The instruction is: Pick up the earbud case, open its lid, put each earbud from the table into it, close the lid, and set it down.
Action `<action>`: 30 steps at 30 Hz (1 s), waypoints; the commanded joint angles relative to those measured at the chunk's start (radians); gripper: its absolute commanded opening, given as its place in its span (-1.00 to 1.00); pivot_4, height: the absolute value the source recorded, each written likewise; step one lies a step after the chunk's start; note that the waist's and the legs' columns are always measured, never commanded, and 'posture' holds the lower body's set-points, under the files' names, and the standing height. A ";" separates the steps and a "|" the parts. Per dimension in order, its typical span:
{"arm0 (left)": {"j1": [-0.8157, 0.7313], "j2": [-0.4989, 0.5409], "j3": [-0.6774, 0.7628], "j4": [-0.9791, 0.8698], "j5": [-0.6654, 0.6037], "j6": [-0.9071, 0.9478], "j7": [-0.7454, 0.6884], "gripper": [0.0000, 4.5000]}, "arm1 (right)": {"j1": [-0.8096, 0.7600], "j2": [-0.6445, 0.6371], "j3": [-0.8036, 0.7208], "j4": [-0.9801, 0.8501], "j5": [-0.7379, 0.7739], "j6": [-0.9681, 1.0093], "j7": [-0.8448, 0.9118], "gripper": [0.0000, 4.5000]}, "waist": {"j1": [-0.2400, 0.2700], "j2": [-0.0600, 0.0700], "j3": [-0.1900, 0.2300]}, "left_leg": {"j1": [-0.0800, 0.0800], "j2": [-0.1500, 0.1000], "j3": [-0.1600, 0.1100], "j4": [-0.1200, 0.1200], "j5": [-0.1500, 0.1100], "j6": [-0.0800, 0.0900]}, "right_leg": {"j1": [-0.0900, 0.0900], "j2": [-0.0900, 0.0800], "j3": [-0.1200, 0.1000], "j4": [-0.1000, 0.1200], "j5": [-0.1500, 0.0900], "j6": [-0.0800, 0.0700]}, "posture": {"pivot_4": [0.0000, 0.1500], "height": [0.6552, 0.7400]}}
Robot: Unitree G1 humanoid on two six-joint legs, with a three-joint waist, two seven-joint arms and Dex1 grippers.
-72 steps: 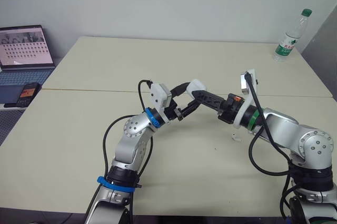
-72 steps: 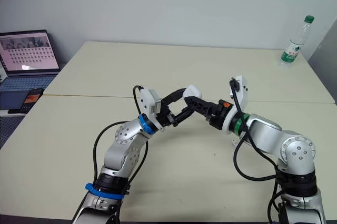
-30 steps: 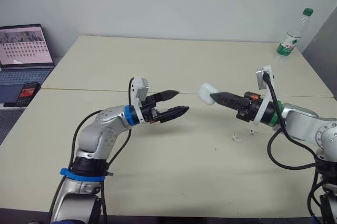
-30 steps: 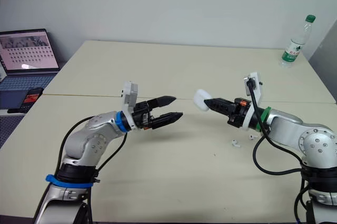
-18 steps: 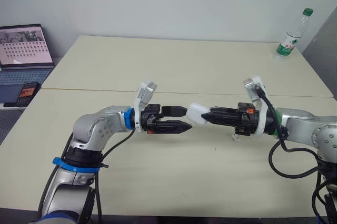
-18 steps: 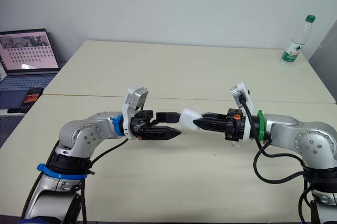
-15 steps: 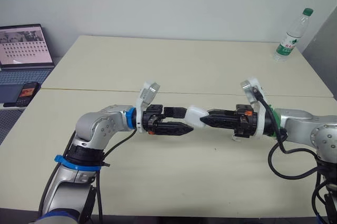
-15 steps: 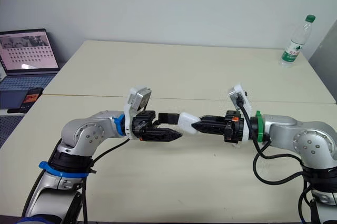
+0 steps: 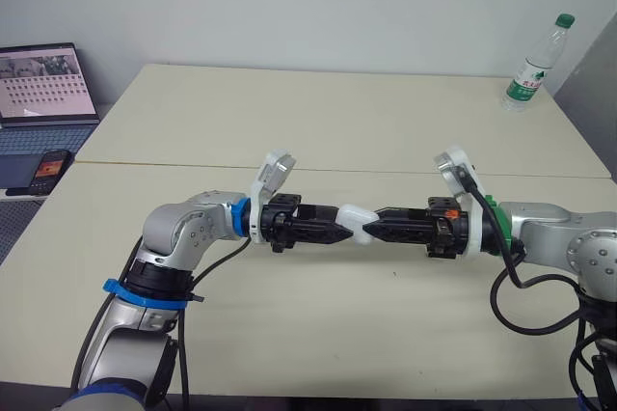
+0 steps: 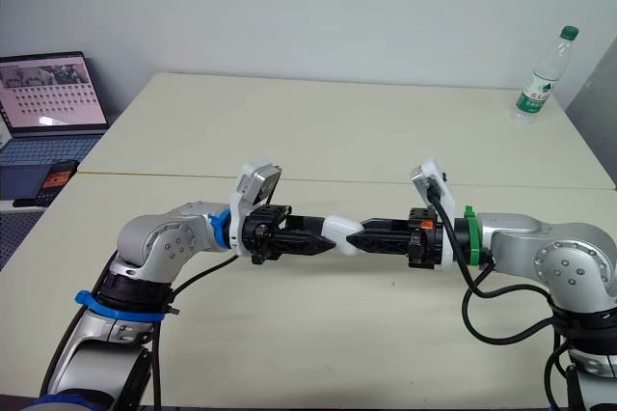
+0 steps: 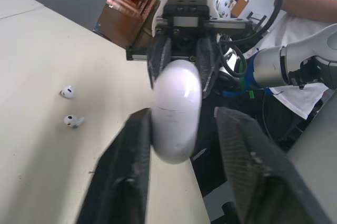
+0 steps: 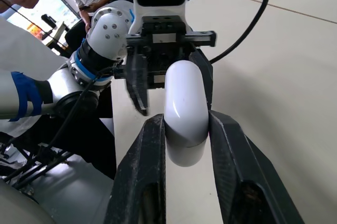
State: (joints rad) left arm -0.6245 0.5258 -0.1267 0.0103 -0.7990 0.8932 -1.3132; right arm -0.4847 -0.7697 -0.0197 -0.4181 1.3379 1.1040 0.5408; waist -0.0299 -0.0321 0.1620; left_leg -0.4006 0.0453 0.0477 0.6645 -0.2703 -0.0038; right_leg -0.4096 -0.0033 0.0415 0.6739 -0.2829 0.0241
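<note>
Earbud case (image 9: 355, 221), lid apparently shut, hung above the counter (image 9: 318, 131), clenched by the right gripper (image 9: 371, 227) from 3 o'clock; the left gripper (image 9: 340, 231), from 9 o'clock, stood spread around its free end. A handover looked in hand: next, the left would need to pinch and hold it as the right lets go.

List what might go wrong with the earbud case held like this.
1. The earbud case hangs in the air, pinched at one end by the right gripper; the left gripper stands open around the other end. Release before the left closes would likely drop it.
2. The case is smooth and rounded, so it may slip or twist when squeezed.
3. Two earbuds lie loose on the table; a falling case could scatter them.
</note>
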 commanded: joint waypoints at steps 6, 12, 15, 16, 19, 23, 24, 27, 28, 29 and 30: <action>-0.019 -0.005 -0.005 -0.016 0.010 -0.009 -0.023 -0.66 | -0.023 0.004 -0.018 -0.031 -0.029 -0.013 0.026 -0.67 | 0.000 0.000 0.000 | 0.000 0.000 0.000 0.000 0.000 0.000 | 0.000 0.000 0.000 0.000 0.000 0.000 | 1.00 0.91; -0.010 -0.011 -0.003 -0.009 0.028 -0.027 -0.019 -0.66 | -0.019 0.001 -0.020 -0.039 -0.082 -0.023 0.051 -0.19 | 0.000 0.000 0.000 | 0.000 0.000 0.000 0.000 0.000 0.000 | 0.000 0.000 0.000 0.000 0.000 0.000 | 1.00 0.91; -0.010 -0.016 0.000 -0.004 0.039 -0.035 -0.015 -0.66 | -0.023 0.005 -0.027 -0.035 -0.090 -0.017 0.040 0.32 | 0.000 0.000 0.000 | 0.000 0.000 0.000 0.000 0.000 0.000 | 0.000 0.000 0.000 0.000 0.000 0.000 | 1.00 0.91; -0.010 -0.018 0.001 -0.001 0.042 -0.039 -0.014 -0.66 | -0.027 0.009 -0.030 -0.031 -0.089 -0.014 0.032 0.45 | 0.000 0.000 0.000 | 0.000 0.000 0.000 0.000 0.000 0.000 | 0.000 0.000 0.000 0.000 0.000 0.000 | 1.00 0.91; -0.010 -0.022 0.001 0.003 0.049 -0.045 -0.013 -0.66 | -0.035 0.014 -0.030 -0.027 -0.091 -0.008 0.025 0.98 | 0.000 0.000 0.000 | 0.000 0.000 0.000 0.000 0.000 0.000 | 0.000 0.000 0.000 0.000 0.000 0.000 | 1.00 0.91; -0.009 -0.027 0.002 0.003 0.055 -0.049 -0.016 -0.66 | -0.045 0.020 -0.022 -0.022 -0.105 0.000 0.003 1.00 | 0.000 0.000 0.000 | 0.000 0.000 0.000 0.000 0.000 0.000 | 0.000 0.000 0.000 0.000 0.000 0.000 | 1.00 0.91; -0.007 -0.026 0.001 0.001 0.056 -0.050 -0.017 -0.66 | -0.048 0.023 -0.021 -0.019 -0.108 0.002 -0.006 1.00 | 0.000 0.000 0.000 | 0.000 0.000 0.000 0.000 0.000 0.000 | 0.000 0.000 0.000 0.000 0.000 0.000 | 1.00 0.91; -0.005 -0.027 0.000 -0.001 0.058 -0.052 -0.018 -0.66 | -0.057 0.027 -0.018 -0.008 -0.128 0.011 -0.032 1.00 | 0.000 0.000 0.000 | 0.000 0.000 0.000 0.000 0.000 0.000 | 0.000 0.000 0.000 0.001 0.000 0.000 | 1.00 0.91; -0.005 -0.028 -0.001 -0.001 0.059 -0.053 -0.018 -0.66 | -0.060 0.027 -0.017 -0.007 -0.135 0.015 -0.040 1.00 | 0.000 0.000 0.000 | 0.000 0.000 0.000 0.000 0.000 0.000 | 0.000 0.000 0.000 0.001 0.000 0.000 | 1.00 0.91; -0.005 -0.028 -0.001 -0.001 0.060 -0.053 -0.019 -0.66 | -0.064 0.028 -0.016 -0.005 -0.142 0.019 -0.049 1.00 | 0.000 0.000 0.000 | 0.000 0.000 0.000 0.000 0.000 0.000 | 0.000 0.000 0.000 0.001 0.000 0.000 | 1.00 0.91; -0.005 -0.027 -0.003 -0.001 0.063 -0.055 -0.020 -0.66 | -0.070 0.030 -0.015 -0.004 -0.150 0.024 -0.057 1.00 | 0.000 0.000 0.000 | 0.000 0.000 0.000 0.000 0.000 0.000 | 0.000 0.000 0.000 0.001 0.000 0.000 | 1.00 0.91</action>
State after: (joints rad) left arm -0.6222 0.5033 -0.1323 0.0257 -0.7308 0.8573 -1.3220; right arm -0.5303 -0.7419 -0.0190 -0.4120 1.1945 1.1256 0.4950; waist -0.0297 -0.0319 0.1623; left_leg -0.4005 0.0452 0.0478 0.6647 -0.2703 -0.0038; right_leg -0.4097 -0.0035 0.0417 0.6746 -0.2828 0.0239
